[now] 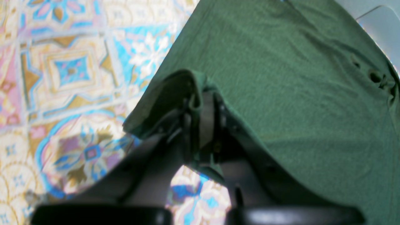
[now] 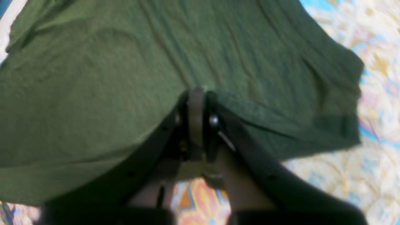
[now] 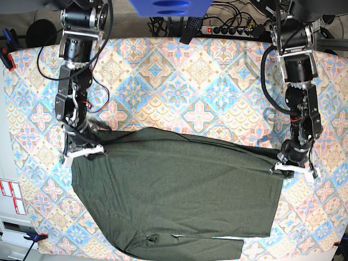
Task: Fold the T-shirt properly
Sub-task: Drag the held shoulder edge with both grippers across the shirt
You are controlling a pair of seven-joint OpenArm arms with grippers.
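Note:
The dark olive-green T-shirt [image 3: 179,196] lies spread on the patterned table, its far edge lifted at both corners. My left gripper [image 3: 283,166] is at the shirt's right corner. In the left wrist view it [image 1: 200,106] is shut on a folded edge of the shirt [image 1: 281,78]. My right gripper [image 3: 89,148] is at the shirt's left corner. In the right wrist view it [image 2: 196,103] is shut on the shirt's edge [image 2: 125,62], and fabric drapes to both sides. A small buttoned opening [image 1: 375,76] shows in the cloth.
The table wears a colourful tiled cloth [image 3: 179,87]. A power strip and cables [image 3: 228,28] lie at the far edge. A blue object [image 3: 168,6] hangs above the back. Clamps [image 3: 6,57] sit on the left table edge.

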